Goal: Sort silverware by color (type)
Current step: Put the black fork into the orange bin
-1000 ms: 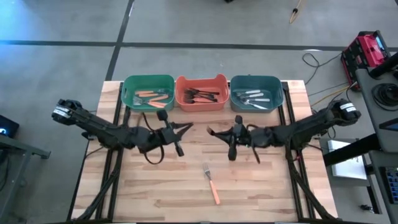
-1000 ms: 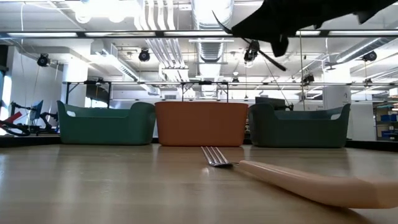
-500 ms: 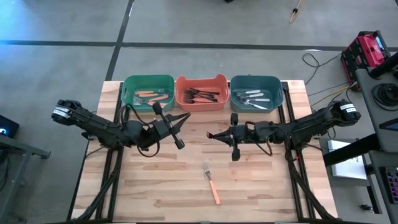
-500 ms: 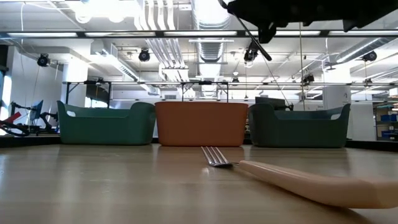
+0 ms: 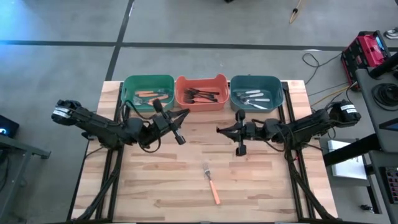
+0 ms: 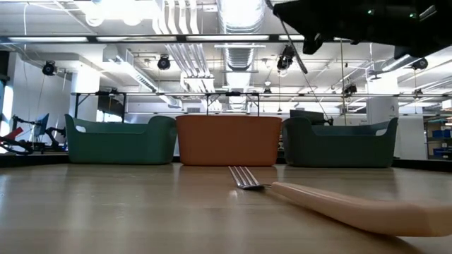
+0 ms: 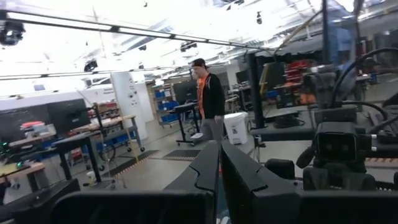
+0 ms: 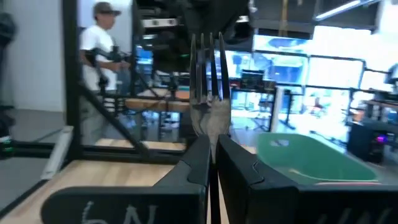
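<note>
Sorting is judged nearly complete. One orange-handled fork (image 5: 211, 182) is left on the bare tabletop (image 5: 149, 186), toward the front edge and about midway between the two arms. Its long axis is seen running front to back with a slight slant, tines toward the bins and handle toward the front.

Three bins are lined up along the far edge: a green bin (image 5: 130, 84) with orange-handled forks, an orange bin (image 5: 184, 81) with dark forks, and a teal bin (image 5: 277, 84) with pale ones.

The left hand (image 5: 184, 113) is held above the tabletop just in front of the green and orange bins; its fingers are seen pressed together in its wrist view, with nothing visibly held. The right hand (image 5: 219, 130) is raised in front of the teal bin, closed on a fork (image 8: 208, 68) whose tines stand up between the fingers; its handle colour cannot be made out.

The loose fork lies in front of both hands and well apart from them. The right hand is judged slightly nearer, but it is occupied; the green bin sits on the left arm's side.
</note>
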Motion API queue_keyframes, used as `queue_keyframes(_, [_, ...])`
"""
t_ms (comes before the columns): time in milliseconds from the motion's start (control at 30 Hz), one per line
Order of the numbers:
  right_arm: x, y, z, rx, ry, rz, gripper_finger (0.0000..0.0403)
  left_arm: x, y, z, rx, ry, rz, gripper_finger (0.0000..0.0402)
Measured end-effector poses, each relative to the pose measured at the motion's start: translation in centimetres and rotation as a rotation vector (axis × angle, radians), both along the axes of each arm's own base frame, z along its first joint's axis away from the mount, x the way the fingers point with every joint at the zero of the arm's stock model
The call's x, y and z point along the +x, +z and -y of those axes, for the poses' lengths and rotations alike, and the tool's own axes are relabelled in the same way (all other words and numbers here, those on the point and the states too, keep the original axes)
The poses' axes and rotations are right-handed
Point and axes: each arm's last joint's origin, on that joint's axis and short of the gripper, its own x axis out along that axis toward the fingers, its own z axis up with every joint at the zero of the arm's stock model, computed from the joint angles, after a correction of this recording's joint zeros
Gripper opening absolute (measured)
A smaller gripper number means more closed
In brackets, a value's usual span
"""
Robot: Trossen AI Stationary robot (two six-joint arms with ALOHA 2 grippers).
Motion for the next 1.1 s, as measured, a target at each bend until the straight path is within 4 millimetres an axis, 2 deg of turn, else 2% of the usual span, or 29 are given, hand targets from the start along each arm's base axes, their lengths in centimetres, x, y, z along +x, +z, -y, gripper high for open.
queue_keyframes(233, [0.7,1.0,3.7,0.017,-0.108,0.008,0.0012,0.3,0.1,-2.3,-0.03,0.076,0.029,0.0])
queue_keyframes(433, [1.8,1.6,6.2,0.045,-0.143,-0.131,0.0012,0.4,0.1,-3.8,-0.037,0.128,0.032,0.0])
queue_keyframes(700, [2.4,3.2,7.1,0.021,-0.105,-0.118,0.0012,0.4,0.1,-4.8,-0.034,0.162,0.03,0.0])
queue_keyframes(1100, [2.8,3.3,7.1,0.01,-0.102,-0.186,0.0012,0.4,0.1,-4.8,-0.053,0.156,0.044,0.0])
